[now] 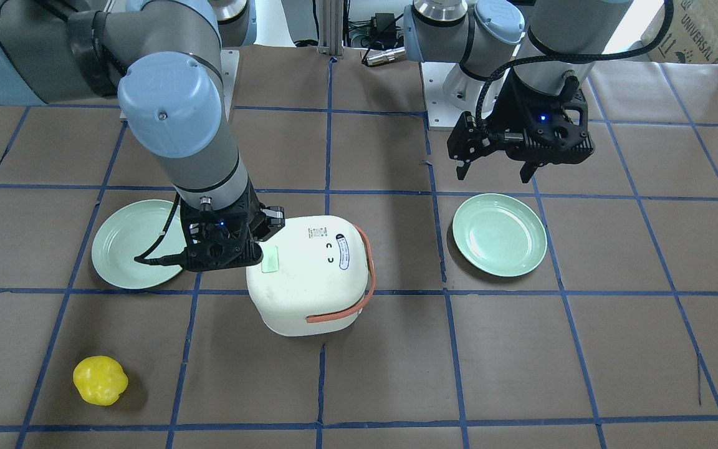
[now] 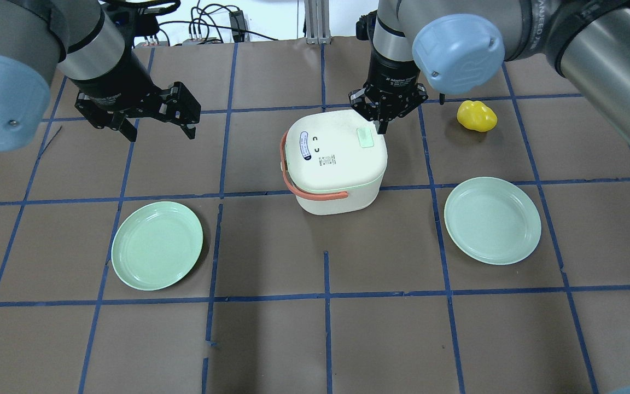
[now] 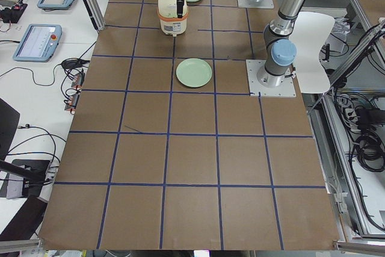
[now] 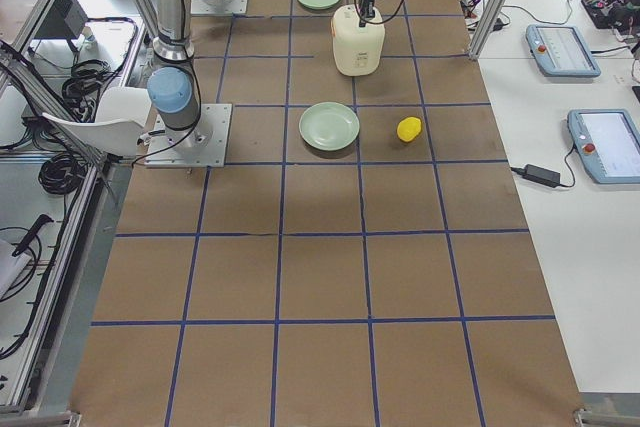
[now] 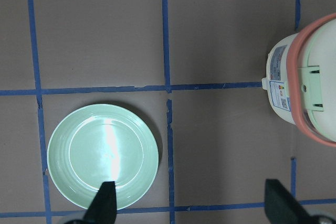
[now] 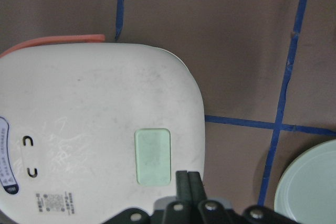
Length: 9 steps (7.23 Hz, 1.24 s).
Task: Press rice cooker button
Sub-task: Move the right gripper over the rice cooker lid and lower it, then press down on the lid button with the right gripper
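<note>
The white rice cooker [image 2: 337, 158] stands mid-table with its lid closed and its orange-red handle band [image 2: 315, 192] folded down. A pale green button [image 2: 367, 137] sits on the lid. My right gripper [image 2: 381, 128] is shut and empty. It points down at the lid's edge, right beside the button. In the right wrist view its fingertips [image 6: 188, 182] lie just off the button's [image 6: 153, 156] corner; I cannot tell whether they touch. My left gripper [image 2: 156, 123] is open and empty, hovering over the table well away from the cooker [image 5: 310, 77].
Two pale green plates lie on the table, one [image 2: 157, 245] under my left side, one [image 2: 493, 220] on the right. A yellow lumpy object [image 2: 476, 116] lies beyond the right gripper. Blue tape lines grid the brown table.
</note>
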{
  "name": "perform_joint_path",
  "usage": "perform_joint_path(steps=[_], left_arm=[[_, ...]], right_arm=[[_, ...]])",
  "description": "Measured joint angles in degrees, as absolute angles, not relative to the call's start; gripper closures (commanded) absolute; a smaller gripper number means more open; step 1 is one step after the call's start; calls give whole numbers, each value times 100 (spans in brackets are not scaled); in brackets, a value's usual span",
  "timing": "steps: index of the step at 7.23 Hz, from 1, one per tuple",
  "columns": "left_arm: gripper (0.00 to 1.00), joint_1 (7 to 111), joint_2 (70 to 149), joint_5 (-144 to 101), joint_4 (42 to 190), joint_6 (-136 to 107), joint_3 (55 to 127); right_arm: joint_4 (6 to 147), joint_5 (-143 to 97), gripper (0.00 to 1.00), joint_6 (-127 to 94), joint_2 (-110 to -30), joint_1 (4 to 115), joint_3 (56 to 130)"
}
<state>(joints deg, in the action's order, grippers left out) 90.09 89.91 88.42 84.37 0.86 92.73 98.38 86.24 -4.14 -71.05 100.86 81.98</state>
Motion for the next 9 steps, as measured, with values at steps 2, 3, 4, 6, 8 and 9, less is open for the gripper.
perform_joint_path(steps=[2, 3, 4, 6, 8, 9], left_arm=[[0, 9009, 8991, 8842, 8437, 86, 9273], [0, 9009, 8991, 8842, 8438, 82, 9273], [0, 9009, 8991, 8842, 8438, 82, 9272], [0, 9009, 8991, 8842, 8438, 87, 9272], [0, 9009, 8993, 8842, 8438, 88, 9273], [0, 9009, 8994, 8842, 8437, 88, 9273]], right_arm=[[9946, 8557, 88, -436, -7023, 10074, 8162], [9973, 8459, 88, -446, -7011, 10077, 8138], [10014, 8385, 88, -455, -6986, 10083, 8125], [10163, 8339, 87, -460, -6888, 10088, 8136], [10273, 8327, 86, -465, -6801, 10103, 8179], [10288, 8325, 85, -465, -6769, 10110, 8182]])
